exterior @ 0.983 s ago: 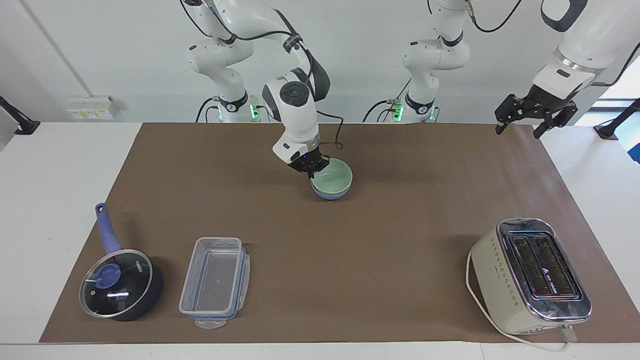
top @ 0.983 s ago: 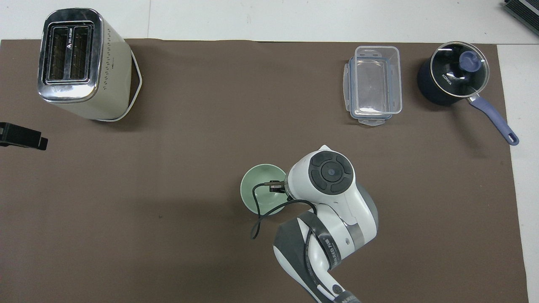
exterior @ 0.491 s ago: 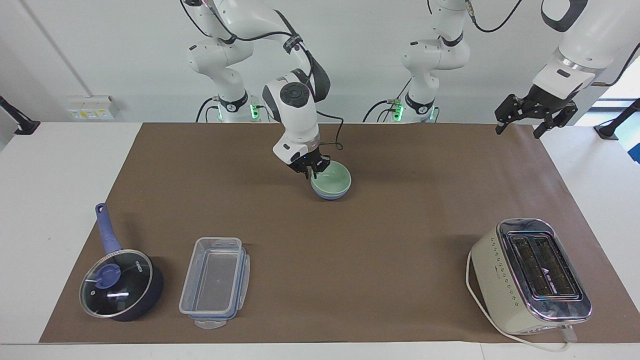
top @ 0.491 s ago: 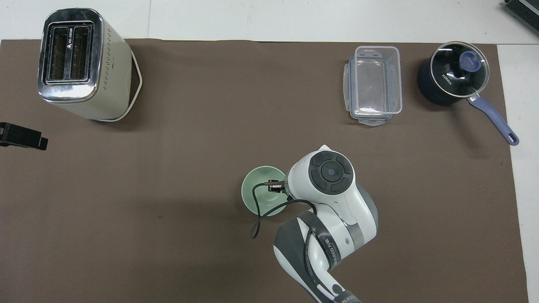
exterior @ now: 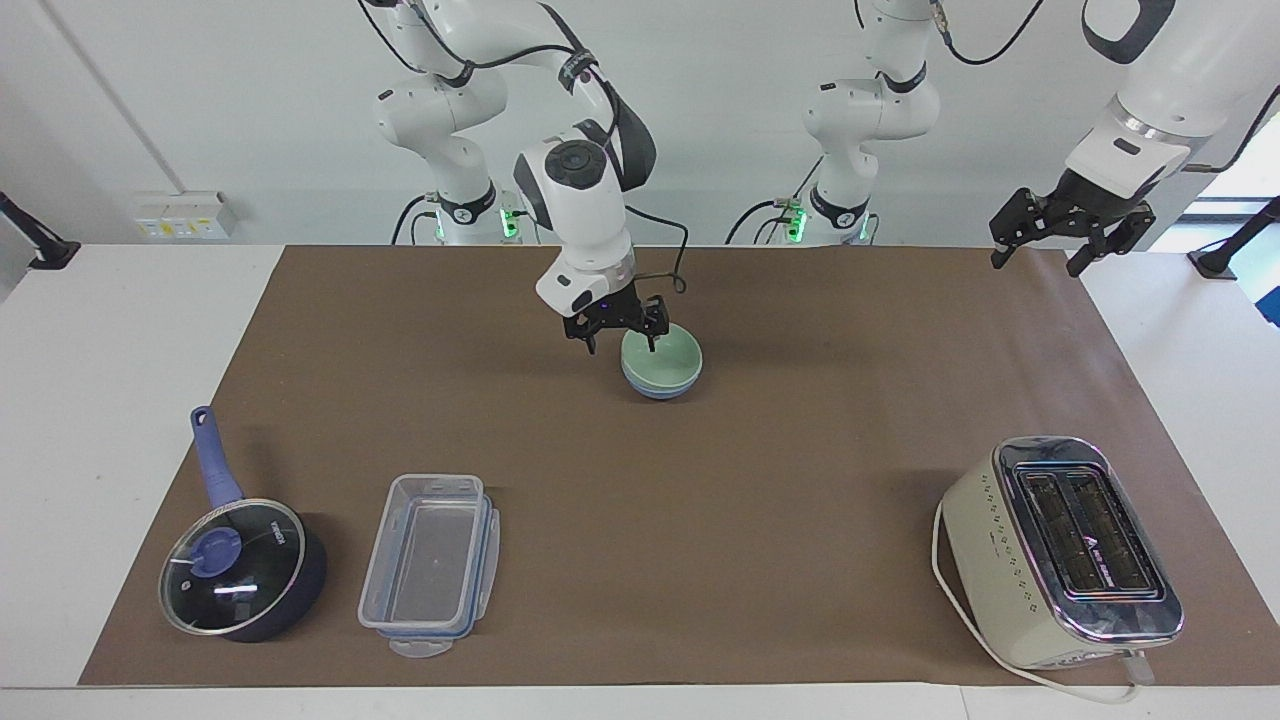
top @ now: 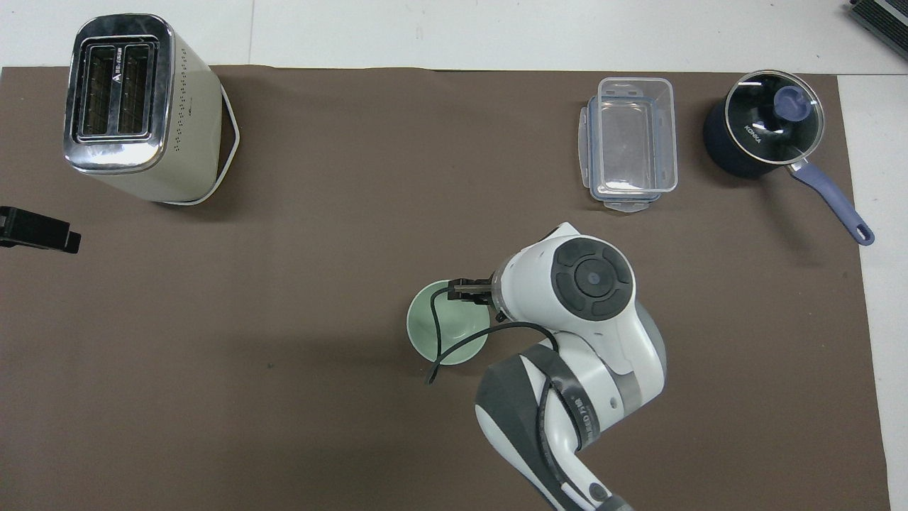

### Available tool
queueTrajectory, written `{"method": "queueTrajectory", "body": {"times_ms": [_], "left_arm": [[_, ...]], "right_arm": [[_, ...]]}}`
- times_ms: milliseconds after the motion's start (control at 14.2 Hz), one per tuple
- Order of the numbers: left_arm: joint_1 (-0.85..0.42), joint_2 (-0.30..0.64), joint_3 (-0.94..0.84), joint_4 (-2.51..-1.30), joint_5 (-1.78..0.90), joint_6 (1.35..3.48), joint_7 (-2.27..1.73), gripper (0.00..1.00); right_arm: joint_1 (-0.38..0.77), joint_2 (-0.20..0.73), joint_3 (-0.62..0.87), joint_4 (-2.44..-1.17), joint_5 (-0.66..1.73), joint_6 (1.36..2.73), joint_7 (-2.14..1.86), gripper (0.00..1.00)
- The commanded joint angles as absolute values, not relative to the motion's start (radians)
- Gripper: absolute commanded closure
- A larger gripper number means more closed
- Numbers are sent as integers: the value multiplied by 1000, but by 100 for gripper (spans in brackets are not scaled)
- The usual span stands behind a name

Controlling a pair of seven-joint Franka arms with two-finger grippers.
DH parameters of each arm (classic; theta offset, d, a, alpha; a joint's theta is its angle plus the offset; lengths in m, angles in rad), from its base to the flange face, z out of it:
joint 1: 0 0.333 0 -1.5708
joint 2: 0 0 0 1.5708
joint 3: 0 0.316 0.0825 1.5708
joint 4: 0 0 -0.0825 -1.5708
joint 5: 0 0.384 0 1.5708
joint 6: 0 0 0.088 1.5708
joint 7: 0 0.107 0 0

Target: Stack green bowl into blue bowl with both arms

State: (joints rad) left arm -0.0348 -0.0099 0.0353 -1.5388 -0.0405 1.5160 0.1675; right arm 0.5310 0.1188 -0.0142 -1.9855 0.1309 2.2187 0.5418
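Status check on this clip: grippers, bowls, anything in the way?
Right gripper open over green bowl rim, holding nothing. Left gripper open, waiting above table edge. Green bowl nested in blue bowl. Nothing in the way.

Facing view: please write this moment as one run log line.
small pale green bowl: nested in small light blue bowl | right pincer: open, over green bowl's rim | left pincer: open, waiting

The green bowl (exterior: pixel 664 359) and the blue bowl (exterior: pixel 655 390) under it look matt and smooth. The toaster (exterior: pixel 1060 550) has a glossy chrome top over a matt cream body, and the food box (exterior: pixel 430 562) is clear plastic. A matt brown paper-like sheet (exterior: pixel 700 500) covers the white desk (exterior: pixel 100 400); the saucepan (exterior: pixel 243 570) carries a shiny glass lid.
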Motion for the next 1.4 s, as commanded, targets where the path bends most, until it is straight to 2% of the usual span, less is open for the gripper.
{"method": "queueTrajectory", "body": {"times_ms": [0, 211, 491, 772, 1053, 1334], "left_arm": [[-29, -29, 29, -1557, -18, 1509, 156, 0], [-29, -29, 29, -1557, -18, 1509, 156, 0], [-29, -29, 29, -1557, -18, 1508, 156, 0], [-29, -29, 28, -1557, -18, 1509, 156, 0], [-29, -29, 29, -1557, -18, 1509, 156, 0], [-29, -29, 29, -1557, -18, 1509, 156, 0]], "right_arm": [[451, 66, -14, -1958, 129, 2152, 496, 0], [352, 58, -14, -1878, 83, 2079, 425, 0], [241, -1, -17, -1853, 72, 2011, 353, 0], [164, -17, -15, -1760, 55, 1856, 273, 0], [86, -70, -17, -1759, 57, 1775, 174, 0], [6, -80, -17, -1763, 57, 1724, 109, 0]]}}
